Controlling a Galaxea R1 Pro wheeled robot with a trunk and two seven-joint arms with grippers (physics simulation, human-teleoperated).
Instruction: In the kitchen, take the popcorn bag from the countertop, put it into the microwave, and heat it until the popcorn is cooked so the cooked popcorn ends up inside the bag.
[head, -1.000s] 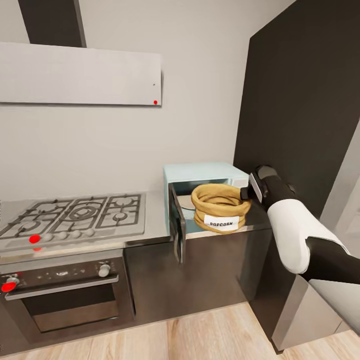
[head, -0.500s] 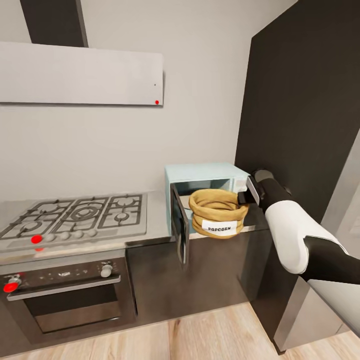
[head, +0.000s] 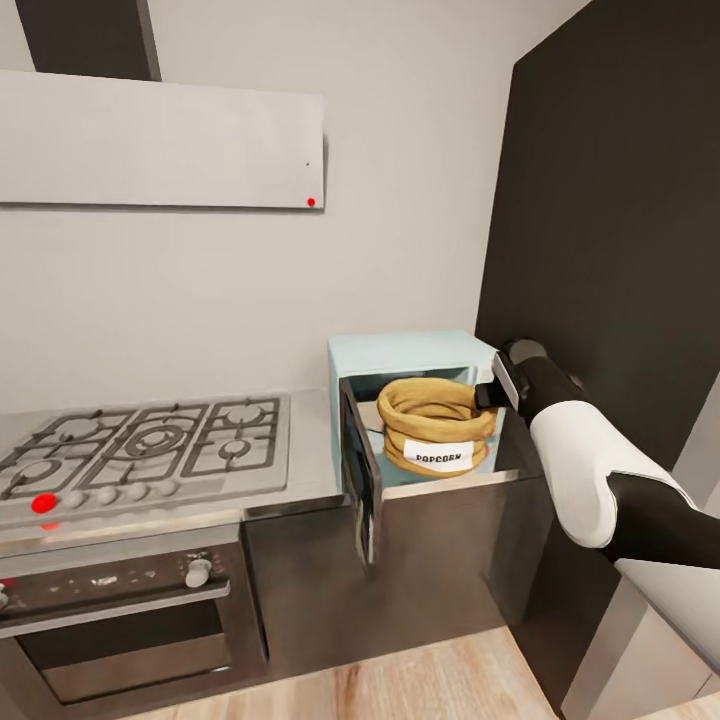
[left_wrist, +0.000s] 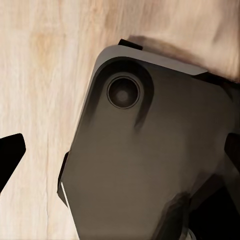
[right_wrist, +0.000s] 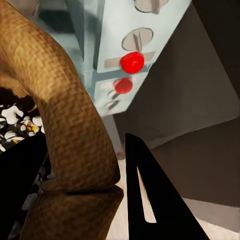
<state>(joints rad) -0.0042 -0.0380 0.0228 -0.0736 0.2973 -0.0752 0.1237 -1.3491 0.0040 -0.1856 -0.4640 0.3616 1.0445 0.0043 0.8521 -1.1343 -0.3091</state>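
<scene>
Popcorn bag: a squat tan sack with a thick rolled rim and a white "POPCORN" label. It is at the open mouth of the microwave, in front of the cavity, low over the bench; I cannot tell whether it rests on it.
How it handles: the woven cloth looks soft and light, so I judge it can sag or tip and spill. In the right wrist view, white kernels show inside the bag.
Where to take hold: the rolled rim seems the firmest part, better than the thin wall.
Right end effector: it is clamped on the rim at the side far from the door, one dark finger outside the roll.
Left end effector: the left wrist view shows a dark robot part over the wooden floor; its opening I cannot tell.
Microwave door: it hangs open.
</scene>
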